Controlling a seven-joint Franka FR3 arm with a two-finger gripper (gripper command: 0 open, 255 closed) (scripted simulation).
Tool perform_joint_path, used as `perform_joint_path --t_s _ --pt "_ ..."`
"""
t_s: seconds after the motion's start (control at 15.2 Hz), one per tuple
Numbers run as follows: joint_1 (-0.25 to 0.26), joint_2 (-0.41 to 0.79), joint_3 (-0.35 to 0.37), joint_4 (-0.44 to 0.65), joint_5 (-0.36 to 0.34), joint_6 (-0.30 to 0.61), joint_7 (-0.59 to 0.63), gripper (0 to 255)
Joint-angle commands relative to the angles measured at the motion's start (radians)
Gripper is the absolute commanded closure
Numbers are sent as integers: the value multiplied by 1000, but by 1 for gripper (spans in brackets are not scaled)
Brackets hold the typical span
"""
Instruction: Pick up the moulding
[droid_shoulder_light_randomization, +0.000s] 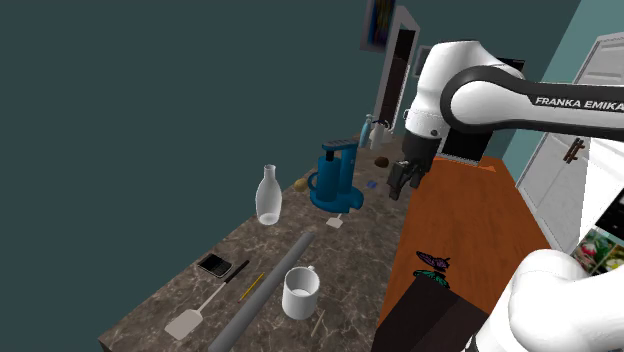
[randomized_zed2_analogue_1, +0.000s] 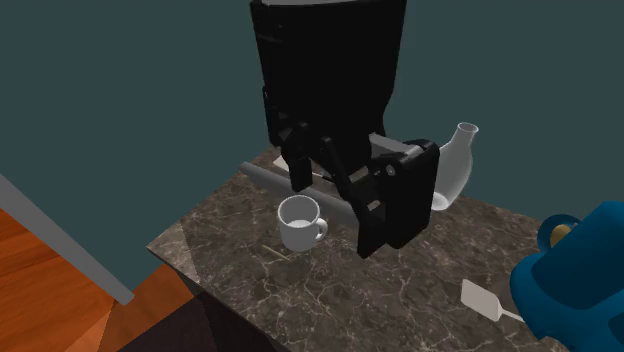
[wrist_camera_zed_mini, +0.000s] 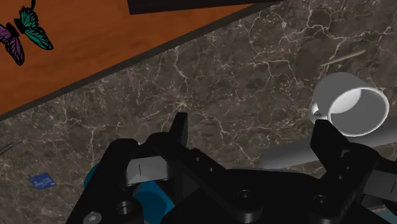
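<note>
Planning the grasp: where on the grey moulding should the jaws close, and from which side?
Probably from above, jaws across the moulding near mid-length, clear of the white mug: it lies flat, long and slim, on the counter.

The one marking that can be read is the brand name FRANKA EMIKA. It is written in white capitals on the dark band of the arm (droid_shoulder_light_randomization: 570, 100) in the shoulder view. This lettering is higher than the jaws of the gripper (droid_shoulder_light_randomization: 402, 182) and well back from them. A small blue card (wrist_camera_zed_mini: 42, 181) on the counter off to one side of the jaws has markings too small to read.
</note>
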Motion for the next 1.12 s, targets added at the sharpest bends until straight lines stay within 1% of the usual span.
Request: perform_joint_path --t_s 0.0,0.26,0.53,0.79,1.06 --pt "0 0 0 0 0 0 0 0" --pt "-9 25 96 -67 70 85 199 0" --pt "-18 88 195 -103 137 183 397 0" --pt "-35 189 296 -106 189 290 594 0" --pt "-66 323 395 -78 213 400 794 0"
